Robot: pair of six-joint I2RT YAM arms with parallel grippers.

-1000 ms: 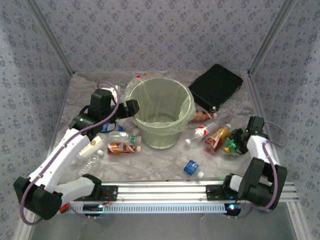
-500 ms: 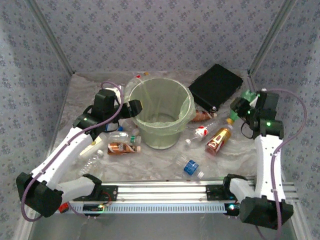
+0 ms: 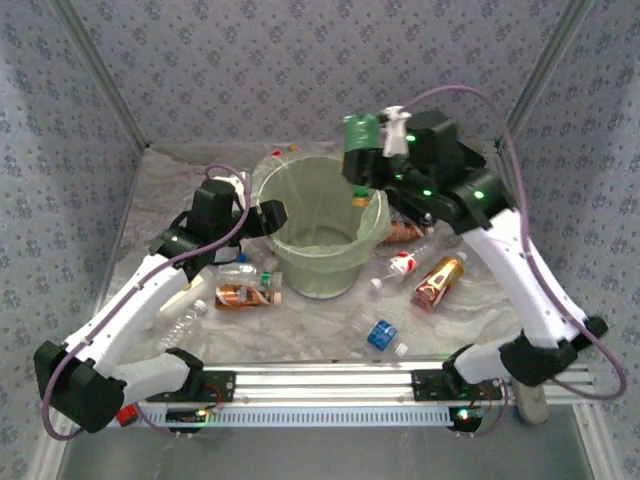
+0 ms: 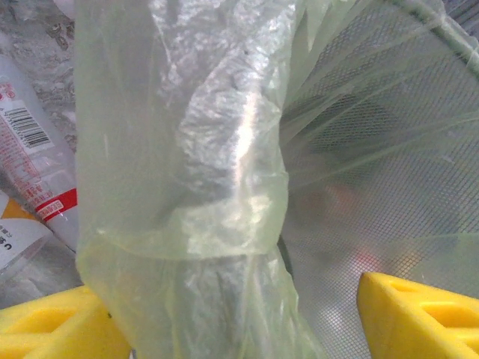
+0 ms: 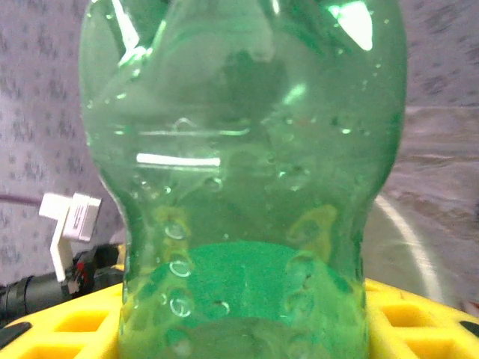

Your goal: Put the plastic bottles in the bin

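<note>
Grey-blue patterned walls (image 3: 300,60) close in a marbled grey desk (image 3: 300,335), and the pale-green bin (image 3: 320,225) with its thin liner stands near the middle. The right hand (image 3: 366,170) is raised over the bin's far right rim, clenched on a green bottle (image 3: 360,132). The bottle hangs with its yellow cap (image 3: 360,200) down, just over the opening. In the right wrist view the green bottle (image 5: 243,187) sits between yellow pads (image 5: 67,321).

The left hand (image 3: 268,215) is at the bin's left rim. Its yellow fingers (image 4: 419,314) are parted, with the liner and wall between them.

Other plastic bottles lie on the desk. An orange-labelled one (image 3: 245,295) and a clear one (image 3: 180,325) lie left of the bin. A blue-labelled one (image 3: 380,335) lies near, and a red-and-orange one (image 3: 437,280) right
</note>
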